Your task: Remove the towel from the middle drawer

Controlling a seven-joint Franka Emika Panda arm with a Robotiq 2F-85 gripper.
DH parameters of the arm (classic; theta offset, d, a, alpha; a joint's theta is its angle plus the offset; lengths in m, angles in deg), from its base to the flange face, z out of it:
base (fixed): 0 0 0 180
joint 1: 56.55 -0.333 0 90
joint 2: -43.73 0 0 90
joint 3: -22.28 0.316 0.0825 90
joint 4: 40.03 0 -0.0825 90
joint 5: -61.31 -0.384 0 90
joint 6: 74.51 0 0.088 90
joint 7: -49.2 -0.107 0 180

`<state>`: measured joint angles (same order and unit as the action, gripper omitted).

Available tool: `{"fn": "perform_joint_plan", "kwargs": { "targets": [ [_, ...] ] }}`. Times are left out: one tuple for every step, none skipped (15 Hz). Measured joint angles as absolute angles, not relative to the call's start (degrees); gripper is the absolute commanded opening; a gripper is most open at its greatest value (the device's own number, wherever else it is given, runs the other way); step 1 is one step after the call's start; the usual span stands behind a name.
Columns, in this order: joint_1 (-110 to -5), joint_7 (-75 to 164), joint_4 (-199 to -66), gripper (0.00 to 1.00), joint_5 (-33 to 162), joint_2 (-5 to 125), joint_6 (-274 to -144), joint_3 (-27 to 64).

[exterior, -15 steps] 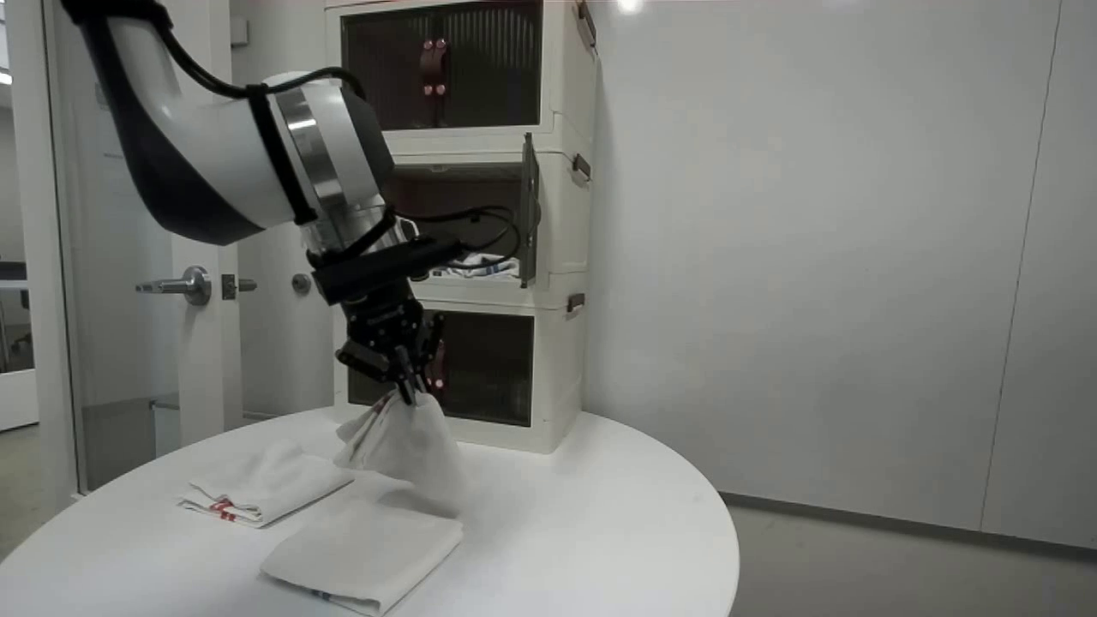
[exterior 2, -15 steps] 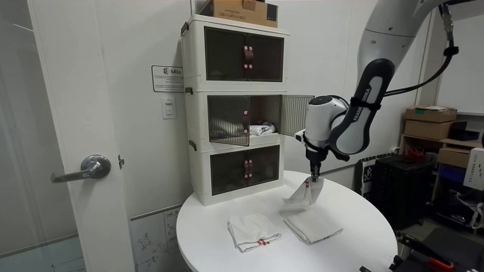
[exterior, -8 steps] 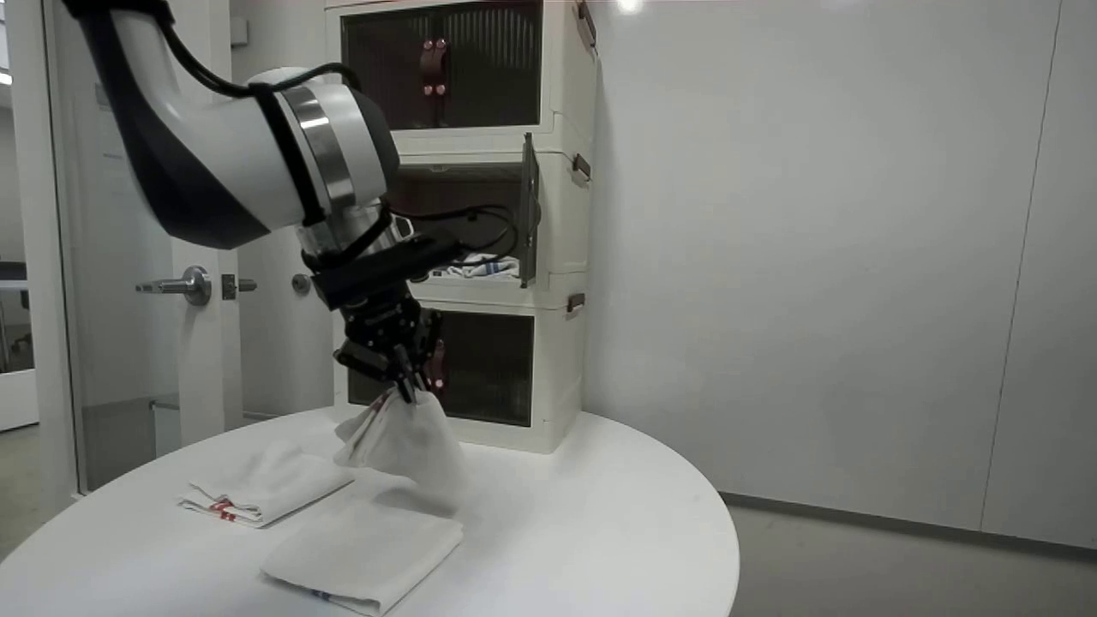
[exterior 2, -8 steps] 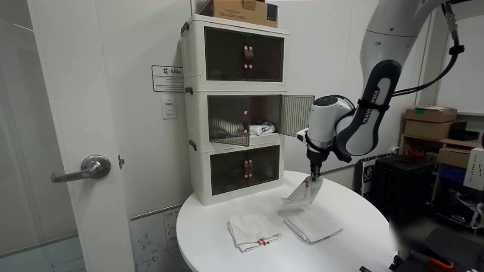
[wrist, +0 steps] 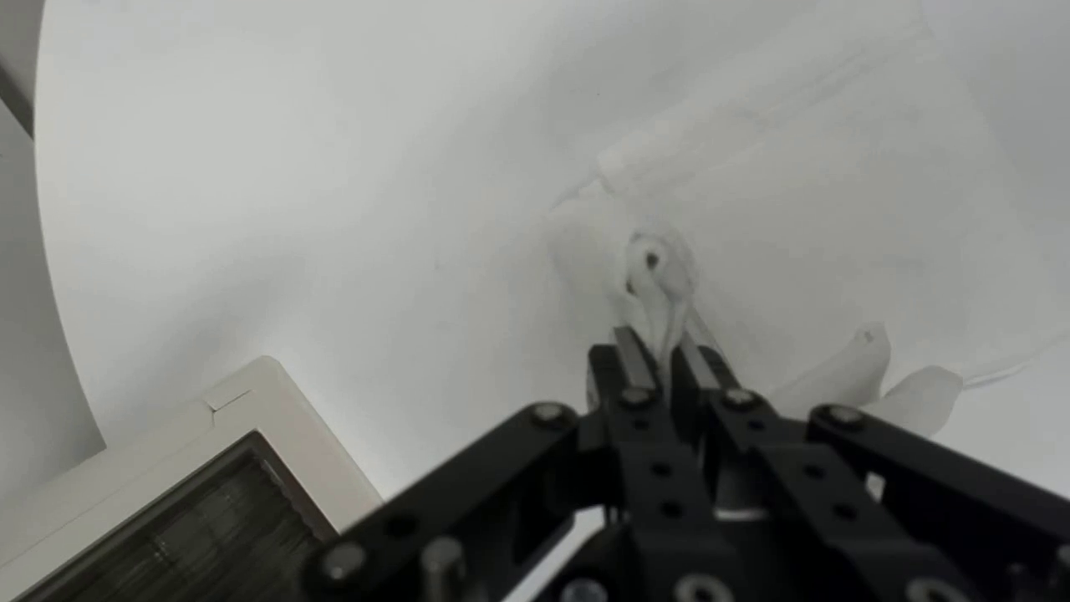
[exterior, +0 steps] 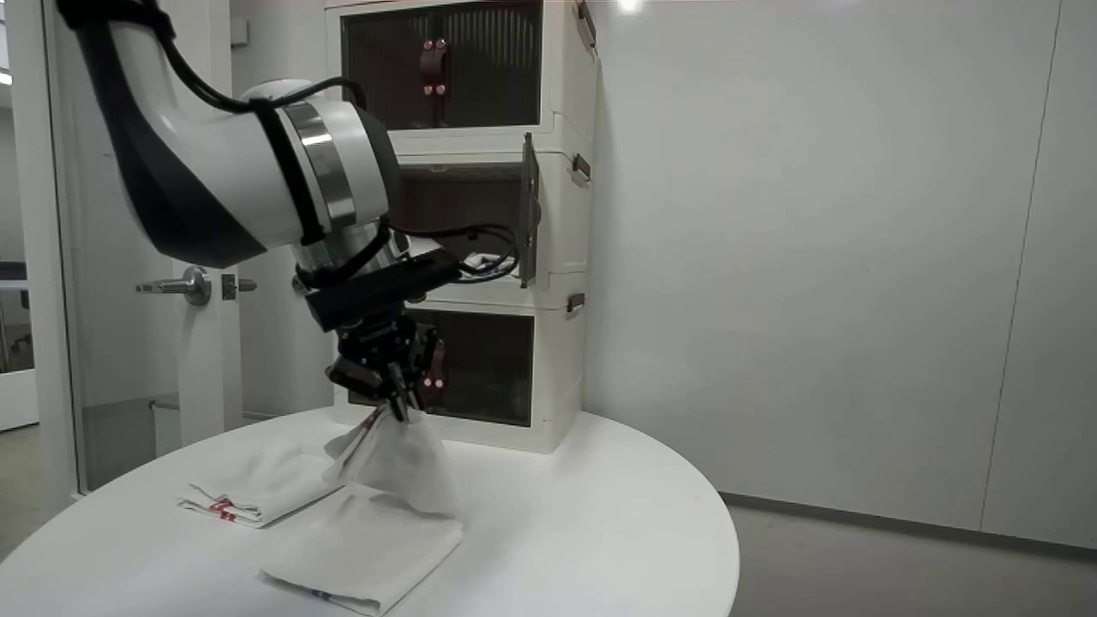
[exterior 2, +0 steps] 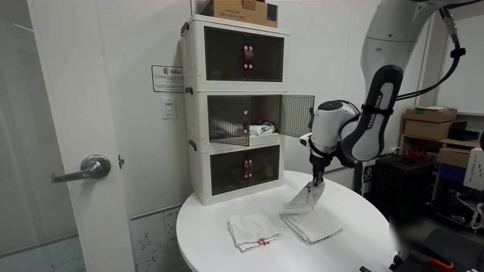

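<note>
My gripper (exterior: 404, 410) is shut on the towel (exterior: 396, 463), a white cloth with red stripes, which hangs gathered below the fingertips. In an exterior view the gripper (exterior 2: 317, 183) holds the towel (exterior 2: 304, 200) low over the table, its lower edge at the back corner of a folded white towel; I cannot tell if they touch. In the wrist view the gripper (wrist: 663, 355) pinches the bunched towel (wrist: 656, 280). The middle drawer (exterior 2: 264, 140) stands open with its flaps swung out; white and blue cloth (exterior 2: 261, 129) lies inside. It also shows behind the arm (exterior: 561, 231).
On the round white table (exterior 2: 211, 230) lie a folded white towel (exterior 2: 314, 226) and a folded white cloth with a red mark (exterior 2: 252, 229). The cabinet's lower compartment (exterior 2: 230, 173) is shut and stands behind the gripper. An open flap (exterior 2: 297, 115) is close to the arm.
My gripper and the held towel have moved down toward the table. The towel's lower edge now overlaps the folded white towel in view. The drawer and the lying cloths have not moved.
</note>
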<state>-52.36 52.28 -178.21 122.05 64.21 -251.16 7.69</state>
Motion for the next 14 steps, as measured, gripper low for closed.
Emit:
{"fn": "perform_joint_plan", "kwargs": {
  "targets": [
    [-52.3, 52.3, -178.4, 0.34, 122.1, 64.7, -251.6, 7.7],
    [-52.2, 52.3, -178.6, 0.35, 122.1, 65.1, -251.8, 7.7],
    [-52.2, 52.3, -178.8, 0.4, 122.1, 65.5, -252.0, 7.7],
    [-52.2, 52.3, -178.9, 0.49, 122.1, 65.8, -252.1, 7.7],
    [-52.2, 52.3, -179.0, 0.55, 122.2, 66.1, -252.2, 7.6],
    [-52.2, 52.3, -179.0, 0.64, 122.4, 66.2, -252.4, 7.4],
    [-52.2, 52.3, -179.0, 0.71, 122.7, 66.2, -252.7, 7.2],
    [-52.2, 52.3, -179.0, 0.77, 123.0, 66.2, -253.1, 6.9],
    [-52.2, 52.3, -179.0, 0.86, 123.3, 66.2, -253.6, 6.6],
    [-52.2, 52.3, -179.0, 0.92, 123.6, 66.1, -254.0, 6.2],
    [-52.1, 52.4, -179.0, 0.99, 123.7, 66.0, -254.5, 5.9],
    [-52.0, 52.7, -179.0, 1.0, 123.7, 65.8, -255.1, 5.8],
    [-51.7, 52.9, -179.0, 1.0, 123.7, 65.7, -255.5, 5.8],
    [-51.3, 53.3, -179.0, 1.0, 123.7, 65.3, -255.9, 5.9]
  ]
}}
